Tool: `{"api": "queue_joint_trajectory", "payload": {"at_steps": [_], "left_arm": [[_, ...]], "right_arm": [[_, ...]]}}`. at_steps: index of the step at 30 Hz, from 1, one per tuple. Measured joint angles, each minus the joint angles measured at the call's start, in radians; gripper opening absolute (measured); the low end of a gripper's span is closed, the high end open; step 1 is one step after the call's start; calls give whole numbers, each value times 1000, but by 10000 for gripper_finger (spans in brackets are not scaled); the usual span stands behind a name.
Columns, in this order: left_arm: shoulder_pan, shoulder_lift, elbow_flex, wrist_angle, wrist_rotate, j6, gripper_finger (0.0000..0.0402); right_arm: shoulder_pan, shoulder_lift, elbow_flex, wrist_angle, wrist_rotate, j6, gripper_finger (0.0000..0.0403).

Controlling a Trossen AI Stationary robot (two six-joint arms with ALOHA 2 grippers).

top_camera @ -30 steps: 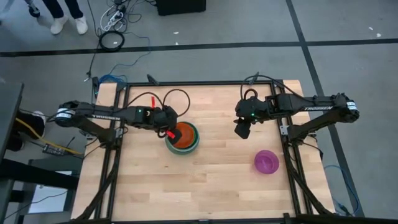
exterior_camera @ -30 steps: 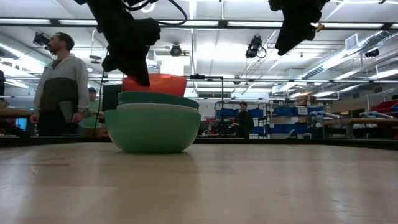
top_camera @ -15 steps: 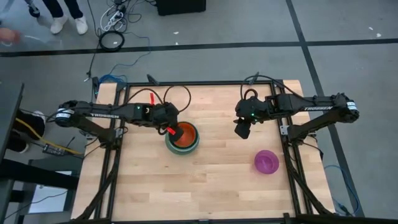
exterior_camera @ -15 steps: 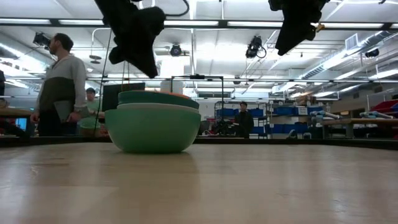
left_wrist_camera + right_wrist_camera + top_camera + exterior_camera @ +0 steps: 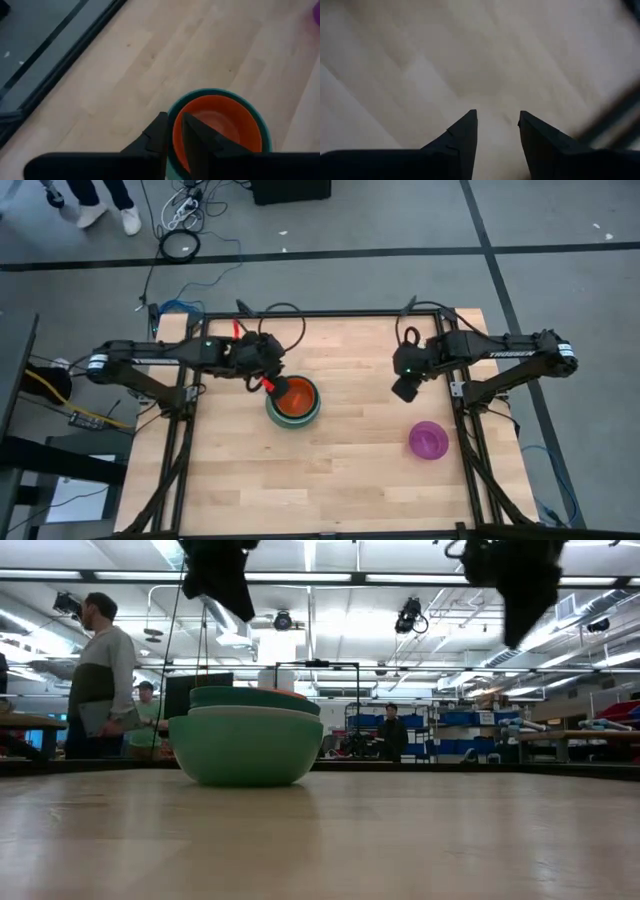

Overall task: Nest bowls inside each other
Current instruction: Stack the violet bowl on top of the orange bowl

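A stack of nested bowls (image 5: 293, 401) stands on the table left of centre. Its outermost bowl is sage green (image 5: 245, 748), with a teal rim (image 5: 255, 697) above that. The orange bowl (image 5: 217, 122) lies innermost. My left gripper (image 5: 268, 385) hangs above the stack's left rim, clear of it, its fingers a narrow gap apart with nothing between them. A purple bowl (image 5: 429, 440) sits alone near the table's right edge. My right gripper (image 5: 404, 390) hovers open over bare wood, up and to the left of the purple bowl.
Bare wood lies between the stack and the purple bowl and along the near edge. Black frame rails (image 5: 190, 430) run along the table's left and right sides. People (image 5: 98, 680) stand in the room beyond the far edge.
My left gripper has let go of the orange bowl, which has dropped from above the teal rim into the stack. The gripper has then risen clear, rolling a little. My right gripper has shifted toward the table's right and near edges, closer to the purple bowl, and tipped further down.
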Motion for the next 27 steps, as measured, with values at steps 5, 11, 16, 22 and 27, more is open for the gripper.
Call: {"api": "queue_joint_trajectory", "payload": {"at_steps": [5, 11, 16, 22, 27], "left_arm": [[-27, -76, 2, -82, -15, -27, 63], [-82, -188, -45, -125, -64, -109, 63], [-141, -252, -89, -122, -86, -168, 63], [-189, -296, -151, -121, -110, -238, 63], [-198, -302, -186, -119, -117, -266, 63]], "right_arm": [[33, 0, 0, -176, -98, 52, 132], [155, -2, -17, -219, -172, 101, 132], [258, -11, -146, -129, -245, 147, 132], [388, -11, -344, 86, -275, 166, 132], [472, -12, -418, 142, -206, 199, 129]]}}
